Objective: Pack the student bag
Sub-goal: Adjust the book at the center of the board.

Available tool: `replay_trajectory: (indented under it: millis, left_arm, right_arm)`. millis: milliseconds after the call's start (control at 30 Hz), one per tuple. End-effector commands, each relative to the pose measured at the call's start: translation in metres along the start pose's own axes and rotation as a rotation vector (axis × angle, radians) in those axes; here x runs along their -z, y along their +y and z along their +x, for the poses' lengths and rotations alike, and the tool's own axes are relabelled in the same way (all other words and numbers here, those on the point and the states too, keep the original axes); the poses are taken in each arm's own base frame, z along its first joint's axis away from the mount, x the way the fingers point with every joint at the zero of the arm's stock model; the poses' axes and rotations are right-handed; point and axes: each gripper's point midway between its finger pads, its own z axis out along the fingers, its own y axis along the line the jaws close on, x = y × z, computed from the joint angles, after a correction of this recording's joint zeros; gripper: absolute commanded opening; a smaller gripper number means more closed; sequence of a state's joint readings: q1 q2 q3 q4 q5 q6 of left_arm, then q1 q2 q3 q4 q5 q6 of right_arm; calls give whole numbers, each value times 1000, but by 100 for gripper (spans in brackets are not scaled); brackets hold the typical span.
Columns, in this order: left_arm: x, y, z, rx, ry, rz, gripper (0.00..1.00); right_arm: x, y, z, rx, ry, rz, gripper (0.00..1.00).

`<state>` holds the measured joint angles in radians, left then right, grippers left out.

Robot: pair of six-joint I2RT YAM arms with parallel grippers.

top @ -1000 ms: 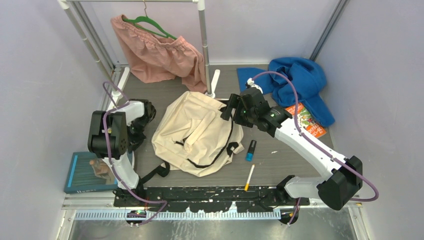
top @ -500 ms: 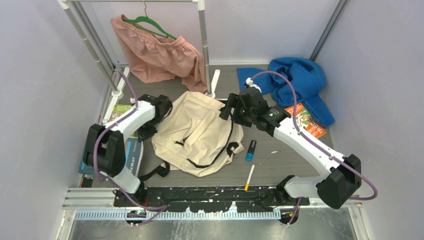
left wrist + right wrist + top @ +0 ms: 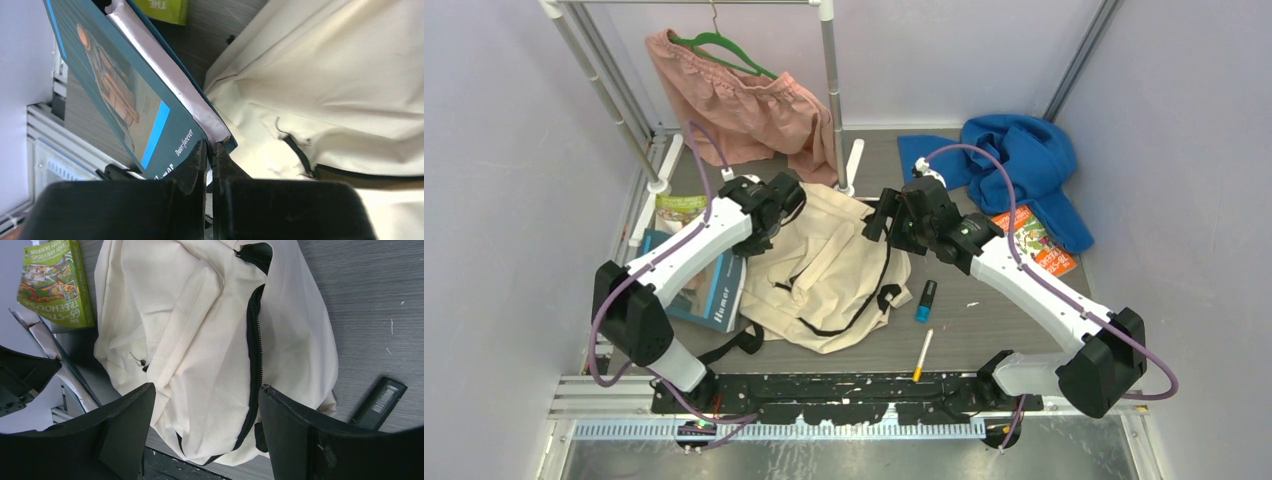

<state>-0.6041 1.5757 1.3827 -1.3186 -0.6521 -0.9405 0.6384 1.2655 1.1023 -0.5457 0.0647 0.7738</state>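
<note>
From above, the student bag (image 3: 824, 265) lies slumped in the middle of the table (image 3: 994, 315), its black zipper curving down the right side and a strap trailing off its near left corner. That view hides the left gripper (image 3: 774, 205) under its own wrist at the bag's far left edge. The left wrist camera fills this in: the two fingers are squeezed almost together on the corner of a teal book (image 3: 125, 95), pinching only the cover, and the book's corner sits just beside the bag's cream fabric (image 3: 325, 80). In the top view the teal book (image 3: 709, 290) stretches to the near left under the forearm.

A green book (image 3: 679, 208) is partly covered in the top view; the right wrist camera shows its cover (image 3: 52, 280) plainly, flat on the table at the bag's far left.

The right gripper (image 3: 886, 215) is at the bag's far right edge. Its own camera shows it (image 3: 206, 389) spread wide with nothing between the fingers (only bag fabric and zipper below). A blue marker (image 3: 378, 402) lies right of the bag.
</note>
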Motion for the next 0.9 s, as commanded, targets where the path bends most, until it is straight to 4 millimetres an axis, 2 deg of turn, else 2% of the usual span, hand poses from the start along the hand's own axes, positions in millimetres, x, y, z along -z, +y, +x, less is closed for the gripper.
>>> replay_trajectory:
  millis: [0,333,500,567,667,733,800,867]
  left_arm:
    - [34,-16,-22,-4,-70,157,0]
    - [97,-65,-22,-140,-139,531,0]
    - [120,-88,-18,-183,-115,681,0]
    - [125,-91,-14,-203,-106,703,12]
    - [136,-83,-13,-200,-108,722,53]
    - [143,-67,-18,-183,-136,713,69]
    - [145,-45,-25,-151,-182,676,75]
    - [136,-21,-29,-93,-182,629,78]
  right_arm:
    - [9,10,-10,-2,-50,-46,81]
    - [9,10,-10,0,-52,-55,81]
    - [14,34,-3,26,-11,-195,86]
    - [14,35,-4,32,-10,-192,87]
    - [15,38,-6,29,-19,-205,87]
    - [18,43,-7,23,-28,-237,87]
    - [20,50,-7,30,-33,-269,87]
    - [21,63,-7,71,-51,-283,87]
